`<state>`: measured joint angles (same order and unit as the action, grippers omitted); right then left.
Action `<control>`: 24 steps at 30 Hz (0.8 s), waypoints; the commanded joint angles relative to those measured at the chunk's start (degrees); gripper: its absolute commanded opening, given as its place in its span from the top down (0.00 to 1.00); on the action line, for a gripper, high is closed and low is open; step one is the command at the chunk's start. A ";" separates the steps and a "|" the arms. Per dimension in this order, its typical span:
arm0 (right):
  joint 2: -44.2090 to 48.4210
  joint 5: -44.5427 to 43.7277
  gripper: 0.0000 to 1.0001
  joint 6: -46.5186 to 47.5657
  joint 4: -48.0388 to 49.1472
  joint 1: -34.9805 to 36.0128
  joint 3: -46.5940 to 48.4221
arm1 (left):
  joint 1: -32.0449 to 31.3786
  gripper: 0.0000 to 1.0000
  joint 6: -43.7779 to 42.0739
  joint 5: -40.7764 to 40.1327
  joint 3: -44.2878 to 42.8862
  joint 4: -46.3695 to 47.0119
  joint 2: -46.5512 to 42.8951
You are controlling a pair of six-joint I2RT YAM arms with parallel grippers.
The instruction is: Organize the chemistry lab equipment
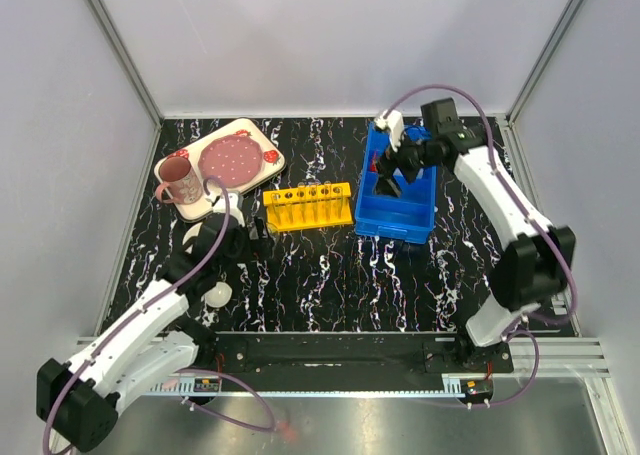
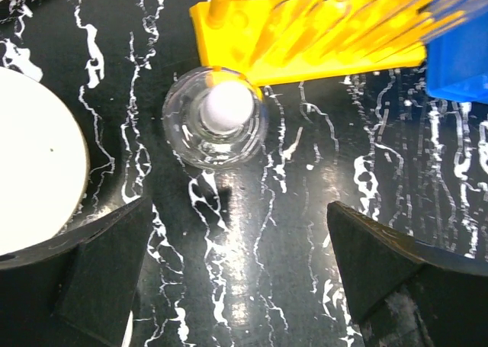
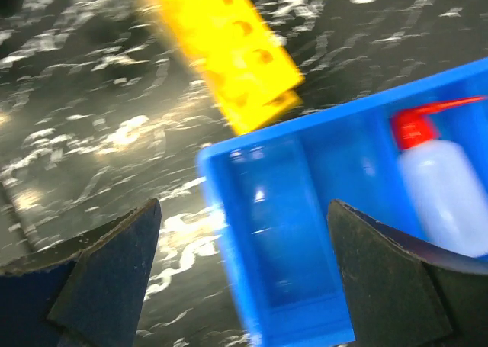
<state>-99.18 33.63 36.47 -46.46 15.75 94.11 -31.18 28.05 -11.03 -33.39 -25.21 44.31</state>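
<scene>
Small clear glass flask [image 2: 216,118] stands upright on the black marbled table [image 2: 252,210], on the left side, with a big white bowl [image 2: 30,179] near its left. The left gripper [image 2: 244,286] hangs close to the flask. Its two fingers are wide apart and hold nothing.

I think the step now is to grab the flask. To do it well, the arm should move forward until the flask sits right between the fingers. Then it should go low and squeeze the round belly gently, because glass is slippery and can tip. The left finger must not bump the bowl.

In the middle, the yellow holed tube rack [image 1: 308,205] has a corner just behind the flask, so go slowly there.

On the right, the right gripper [image 3: 244,278] is over the blue plastic bin [image 3: 328,118], with its fingers spread wide and empty. The cloudy white squeeze bottle with a red cap [image 3: 442,187] sits inside the bin. The flask may belong there too.
</scene>
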 commanded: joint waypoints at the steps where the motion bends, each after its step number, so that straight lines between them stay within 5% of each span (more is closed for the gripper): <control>1: 13.01 15.40 0.05 -3.24 -0.66 0.34 -13.02 | 3.74 0.01 -3.44 3.46 -4.75 1.66 5.59; 14: 29.12 32.63 0.00 -5.79 10.23 -14.94 -40.83 | 5.43 0.01 -8.19 3.38 -12.40 3.24 24.41; 24: 28.60 35.37 0.00 -1.84 6.91 -20.23 -41.72 | 5.43 0.01 -9.77 4.08 -13.28 7.02 33.02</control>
<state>-69.58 65.32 32.32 -39.29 -4.08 50.72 -26.00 19.66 -7.70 -43.97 -22.17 75.22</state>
